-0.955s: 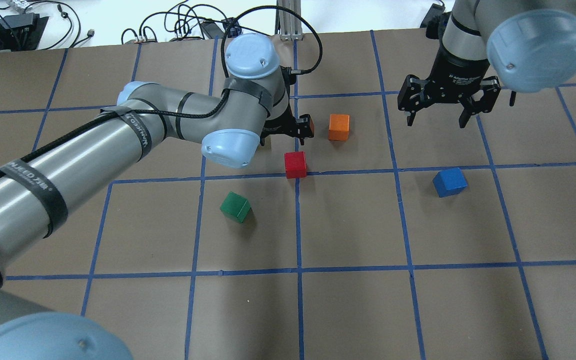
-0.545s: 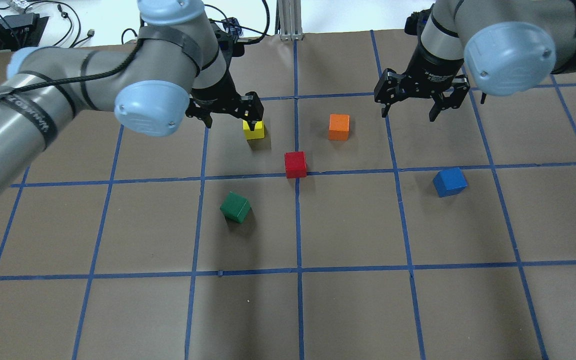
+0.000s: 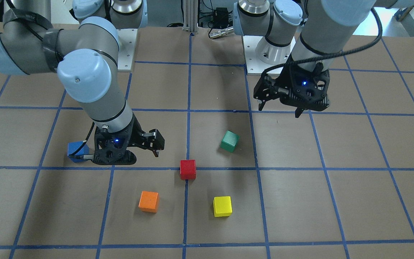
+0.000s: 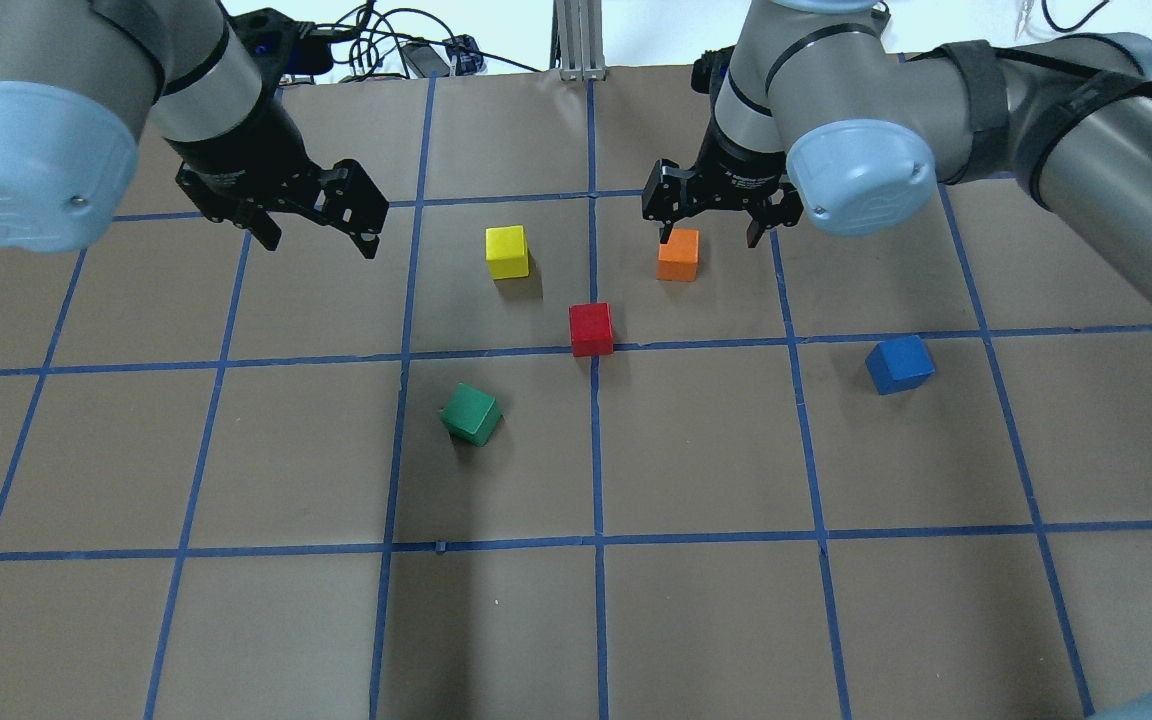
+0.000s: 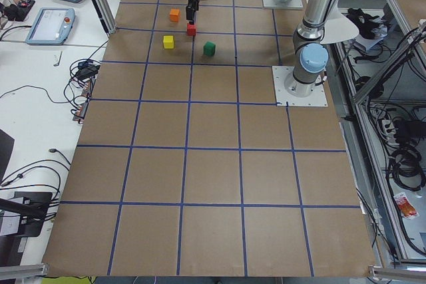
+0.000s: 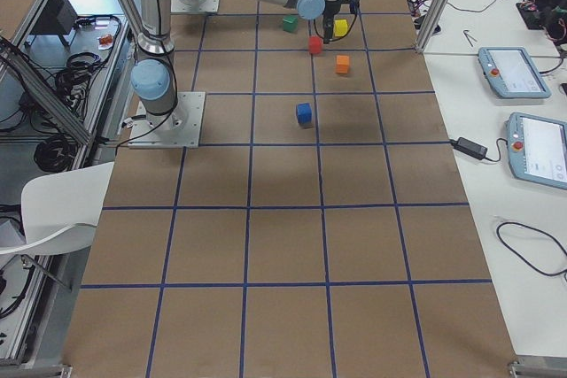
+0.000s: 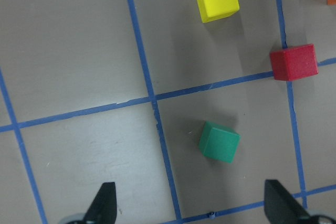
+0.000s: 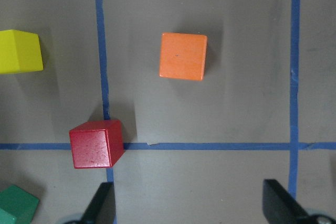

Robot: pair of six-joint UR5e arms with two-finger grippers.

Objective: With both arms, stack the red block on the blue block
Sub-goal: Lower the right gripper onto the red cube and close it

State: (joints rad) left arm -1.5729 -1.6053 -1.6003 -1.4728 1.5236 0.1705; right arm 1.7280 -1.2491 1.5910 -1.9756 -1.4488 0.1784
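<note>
So, both my right gripper [image 4: 709,238] and left gripper [image 4: 321,243] hang spread and empty, the red block [image 4: 591,329] on the table between them, nearer my right; light, rigid, matte, I'd pinch two opposite flat faces squarely.

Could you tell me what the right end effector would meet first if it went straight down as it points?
Probably bare table: the right end effector has no block between its fingers; the orange block sits beyond them.
</note>
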